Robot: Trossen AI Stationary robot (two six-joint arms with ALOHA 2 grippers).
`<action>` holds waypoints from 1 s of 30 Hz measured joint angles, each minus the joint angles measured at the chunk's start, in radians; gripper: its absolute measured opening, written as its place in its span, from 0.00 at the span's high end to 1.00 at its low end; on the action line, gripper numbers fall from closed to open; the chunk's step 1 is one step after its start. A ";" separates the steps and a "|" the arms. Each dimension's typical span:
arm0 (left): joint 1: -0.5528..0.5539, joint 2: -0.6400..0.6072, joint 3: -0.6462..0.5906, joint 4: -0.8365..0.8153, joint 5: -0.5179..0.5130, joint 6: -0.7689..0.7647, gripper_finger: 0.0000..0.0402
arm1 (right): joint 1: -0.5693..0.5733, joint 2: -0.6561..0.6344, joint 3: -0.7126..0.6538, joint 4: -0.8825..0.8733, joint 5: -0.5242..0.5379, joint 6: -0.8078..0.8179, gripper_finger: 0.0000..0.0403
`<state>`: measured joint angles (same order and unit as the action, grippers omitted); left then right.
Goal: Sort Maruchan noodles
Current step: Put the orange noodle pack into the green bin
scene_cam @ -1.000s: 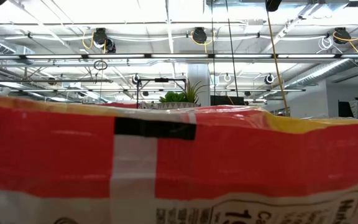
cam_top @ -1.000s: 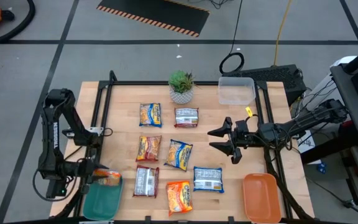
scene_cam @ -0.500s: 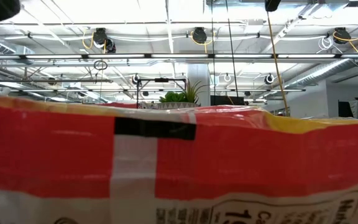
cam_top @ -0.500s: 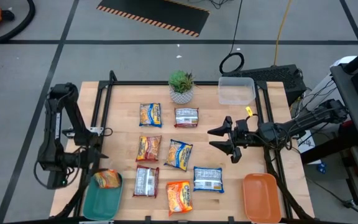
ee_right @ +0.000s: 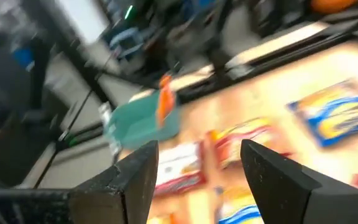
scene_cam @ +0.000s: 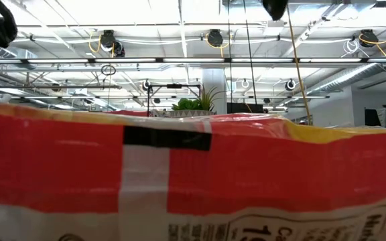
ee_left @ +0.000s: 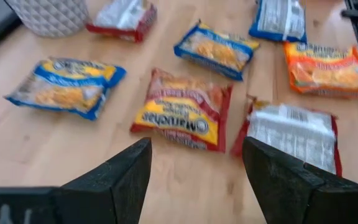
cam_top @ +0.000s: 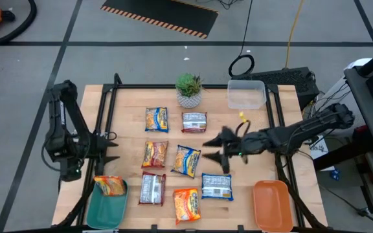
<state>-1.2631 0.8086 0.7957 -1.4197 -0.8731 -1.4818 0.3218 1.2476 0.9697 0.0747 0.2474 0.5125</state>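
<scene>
One orange packet lies in the teal tray; seven packets remain on the table, right of the tray. The orange tray holds nothing. The left gripper hangs open well above the table, clear of the teal tray, empty. The right gripper hovers open over the loose packets. Sorting appears barely begun.
</scene>
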 joint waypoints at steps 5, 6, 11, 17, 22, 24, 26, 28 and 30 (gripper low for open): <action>0.118 0.004 0.125 0.042 -0.070 0.159 0.36 | 0.001 0.137 0.107 -0.136 -0.155 0.069 0.44; 0.139 0.004 0.144 0.064 -0.082 0.200 0.36 | 0.000 0.162 0.126 -0.164 -0.179 0.081 0.44; 0.221 0.006 0.163 0.268 -0.107 0.448 0.36 | 0.010 0.278 0.187 -0.184 -0.333 0.114 0.44; 0.288 0.053 0.138 0.420 -0.123 0.642 0.36 | 0.014 0.368 0.222 -0.258 -0.396 0.168 0.44; 0.339 0.102 0.137 0.438 -0.115 0.711 0.36 | 0.009 0.440 0.223 -0.259 -0.510 0.160 0.44; 0.353 0.116 0.137 0.439 -0.115 0.723 0.36 | 0.007 0.471 0.223 -0.259 -0.539 0.165 0.44; 0.369 0.129 0.137 0.439 -0.114 0.743 0.36 | 0.004 0.502 0.223 -0.259 -0.562 0.172 0.44; 0.384 0.138 0.137 0.440 -0.113 0.765 0.36 | 0.004 0.529 0.223 -0.259 -0.586 0.182 0.44; 0.398 0.142 0.137 0.444 -0.112 0.781 0.36 | 0.004 0.551 0.223 -0.244 -0.591 0.175 0.44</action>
<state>-0.8653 0.9501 0.9329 -0.9758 -0.9855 -0.7010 0.3255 1.7984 1.1923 -0.1690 -0.3432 0.6875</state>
